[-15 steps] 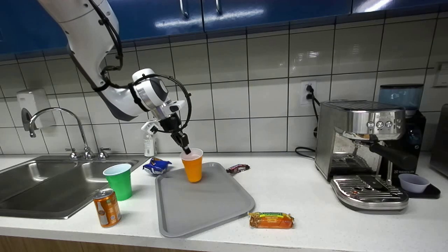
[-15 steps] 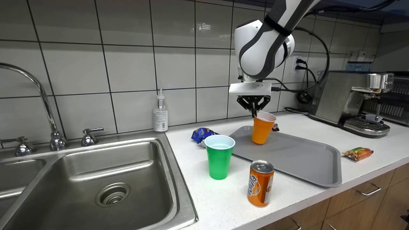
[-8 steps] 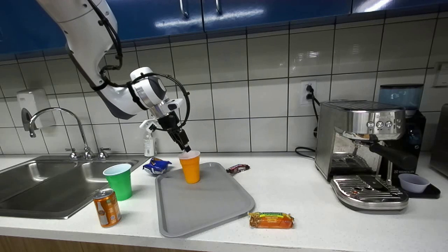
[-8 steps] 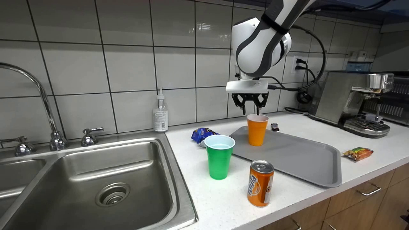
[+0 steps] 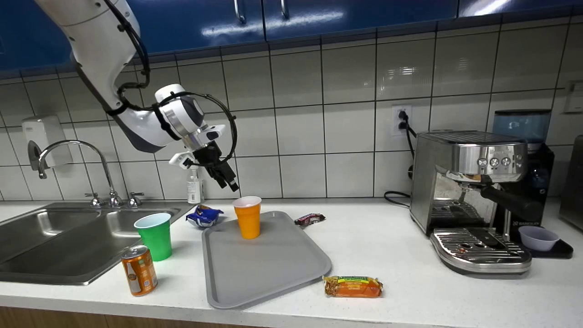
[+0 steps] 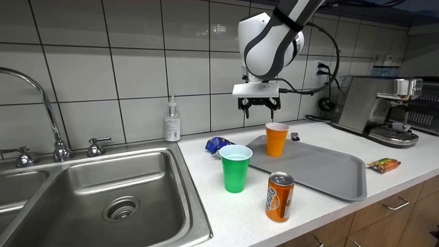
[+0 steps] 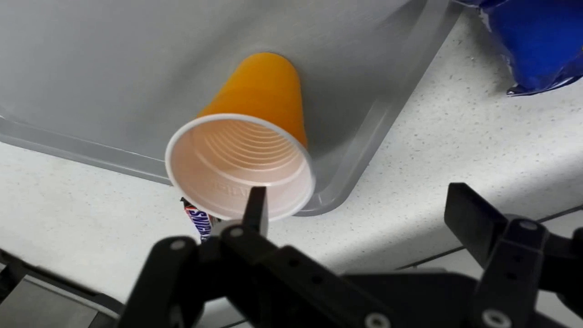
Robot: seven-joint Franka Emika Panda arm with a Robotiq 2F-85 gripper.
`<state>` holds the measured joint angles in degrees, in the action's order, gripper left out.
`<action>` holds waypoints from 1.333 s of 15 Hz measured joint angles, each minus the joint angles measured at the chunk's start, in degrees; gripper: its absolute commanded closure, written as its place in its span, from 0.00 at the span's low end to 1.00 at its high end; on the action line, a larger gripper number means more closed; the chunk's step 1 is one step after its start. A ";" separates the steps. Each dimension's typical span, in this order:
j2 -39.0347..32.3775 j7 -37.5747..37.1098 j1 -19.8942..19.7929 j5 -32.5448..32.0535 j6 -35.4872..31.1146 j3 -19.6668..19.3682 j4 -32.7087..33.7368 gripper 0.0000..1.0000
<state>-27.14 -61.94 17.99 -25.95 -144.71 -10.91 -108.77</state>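
Observation:
An orange plastic cup with a white inside stands upright near the back end of the grey tray (image 5: pixel 268 273), in both exterior views; in the wrist view its mouth faces me, and the cup (image 7: pixel 273 86) looks empty. My gripper (image 6: pixel 260 117) hangs above and behind the cup (image 6: pixel 276 141), jaws wide apart. Nothing sits between the fingertips. In the wrist view one finger (image 7: pixel 256 205) overlaps the cup's rim from nearer the camera, while the exterior views show the gripper (image 5: pixel 229 186) apart from the cup, higher and towards the sink side.
Left of the tray are a blue packet (image 5: pixel 204 216), a green cup (image 5: pixel 155 239) and an orange can (image 6: pixel 279 197). A small dark bar (image 5: pixel 309 219) lies behind the tray's right side, an orange packet (image 5: pixel 353 287) at its front right. A sink (image 6: pixel 130 192) and coffee machine (image 5: pixel 473 200) flank them.
The jaws have spread from nearly closed at the cup's rim to wide open. Released, the cup has settled from a lean to upright. The arm has drawn up and back towards the sink.

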 measured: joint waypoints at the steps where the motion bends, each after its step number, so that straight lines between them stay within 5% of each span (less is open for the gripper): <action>1: 0.23 -0.04 0.49 -0.51 0.00 0.00 -0.01 0.00; 20: 6.04 -0.17 3.68 -8.22 0.49 4.29 -5.46 0.00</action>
<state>-21.10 -62.11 21.67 -34.17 -144.22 -6.62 -114.23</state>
